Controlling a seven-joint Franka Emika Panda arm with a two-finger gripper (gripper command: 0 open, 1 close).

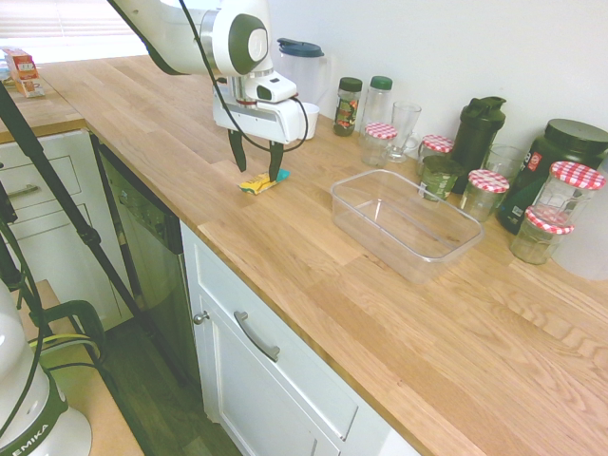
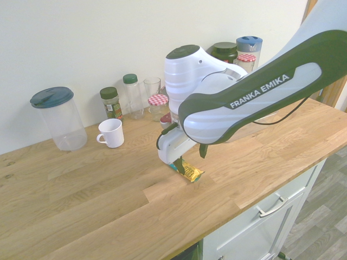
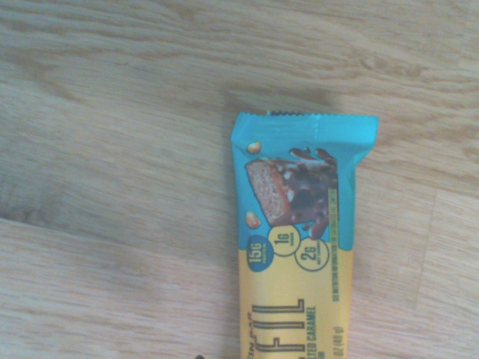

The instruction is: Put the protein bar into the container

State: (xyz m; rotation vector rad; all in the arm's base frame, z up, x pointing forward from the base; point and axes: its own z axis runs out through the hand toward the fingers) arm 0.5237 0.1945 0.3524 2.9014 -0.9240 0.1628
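Bar (image 1: 263, 181) flat on counter (image 1: 313, 275) | your jaws spread, straddling it | long axis crosswise between fingers | container (image 1: 407, 223) beside.

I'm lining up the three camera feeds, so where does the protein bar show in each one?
First exterior view: the protein bar lies on the wooden counter, left of centre, under the tool, left of the clear container.
Second exterior view: near centre, poking out below the arm, teal end toward the wall.
Wrist view: centre-right, running off one edge, teal end showing.
Shared landmark: the counter's wood planks.
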